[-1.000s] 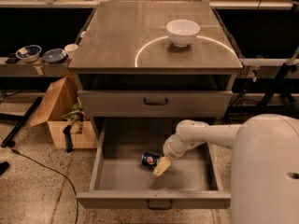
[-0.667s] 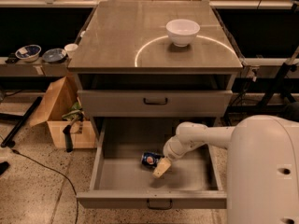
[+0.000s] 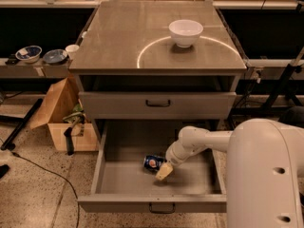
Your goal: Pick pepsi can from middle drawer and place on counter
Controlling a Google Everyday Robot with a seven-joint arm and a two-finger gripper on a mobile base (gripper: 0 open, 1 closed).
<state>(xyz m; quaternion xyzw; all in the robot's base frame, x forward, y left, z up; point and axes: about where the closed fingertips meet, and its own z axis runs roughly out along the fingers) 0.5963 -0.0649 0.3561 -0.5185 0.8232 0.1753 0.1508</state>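
Note:
The pepsi can point(image 3: 153, 162) lies on its side on the floor of the open drawer point(image 3: 114, 182), the cabinet's lowest one. My gripper point(image 3: 164, 171) reaches down into the drawer from the right on a white arm and sits just right of and in front of the can, close to or touching it. The counter point(image 3: 118, 42) is the cabinet's flat metal top with a pale arc.
A white bowl point(image 3: 185, 32) stands on the counter at the back right. The drawer above point(image 3: 157, 104) is closed. A side shelf at the left holds small bowls point(image 3: 29, 53). An open cardboard box point(image 3: 61, 118) stands on the floor left of the cabinet.

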